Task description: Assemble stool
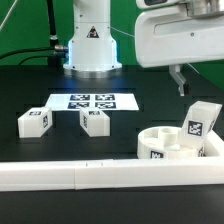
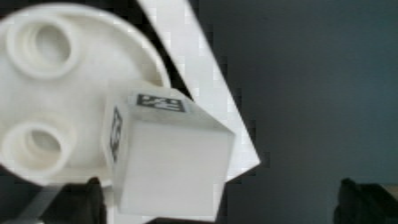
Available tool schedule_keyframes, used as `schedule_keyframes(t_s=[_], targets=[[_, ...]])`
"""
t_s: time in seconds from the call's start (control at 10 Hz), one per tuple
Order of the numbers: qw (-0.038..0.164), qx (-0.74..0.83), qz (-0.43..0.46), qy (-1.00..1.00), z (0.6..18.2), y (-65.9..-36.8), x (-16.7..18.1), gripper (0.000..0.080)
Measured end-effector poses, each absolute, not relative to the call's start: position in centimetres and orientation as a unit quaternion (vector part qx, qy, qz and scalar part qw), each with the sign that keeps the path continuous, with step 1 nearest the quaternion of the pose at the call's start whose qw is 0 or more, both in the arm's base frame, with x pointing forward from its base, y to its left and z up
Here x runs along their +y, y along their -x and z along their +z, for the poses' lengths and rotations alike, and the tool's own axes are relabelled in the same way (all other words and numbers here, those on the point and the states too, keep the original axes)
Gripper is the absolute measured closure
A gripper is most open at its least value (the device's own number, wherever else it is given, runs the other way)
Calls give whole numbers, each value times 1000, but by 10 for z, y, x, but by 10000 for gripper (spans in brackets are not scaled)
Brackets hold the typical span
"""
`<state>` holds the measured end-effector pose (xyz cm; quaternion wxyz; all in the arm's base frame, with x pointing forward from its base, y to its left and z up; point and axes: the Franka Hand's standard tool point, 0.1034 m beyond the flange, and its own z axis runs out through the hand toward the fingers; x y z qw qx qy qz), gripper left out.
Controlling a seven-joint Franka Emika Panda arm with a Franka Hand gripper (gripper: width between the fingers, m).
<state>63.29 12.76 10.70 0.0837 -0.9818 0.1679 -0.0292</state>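
One leg [image 1: 201,122] seemingly rests in the seat [image 1: 152,150].

- You see the seat [image 2: 54,95], two round holes facing the camera.
- A leg [image 2: 169,165] overlaps its rim, with a tag showing on one face.
- A long white rail [image 2: 199,70] slants past both.
- Your gripper [image 2: 217,200] has its dark fingertips [image 2: 365,198] spread wide, flanking the leg.

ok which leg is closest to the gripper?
The leg beside the seat, at the exterior view's right; the other two sit apart by the marker board.
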Motion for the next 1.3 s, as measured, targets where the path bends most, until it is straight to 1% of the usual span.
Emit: schedule_keyframes(t_s=[0.2, 0.3, 0.4, 0.5, 0.6, 0.7, 1.1, 1.3], targets=[[80, 102, -35, 991, 106, -633, 126, 150], [74, 54, -39, 995, 106, -633, 124, 150], [59, -49, -58, 995, 103, -633, 122, 150], [42, -150, -57, 986, 96, -626, 124, 150], [21, -244, -51, 968, 90, -622, 131, 150], [16, -285, -47, 957, 86, -620, 132, 150], [-5, -388, -47, 920, 85, -624, 122, 150], [-29, -439, -66, 896, 74, -633, 121, 150]])
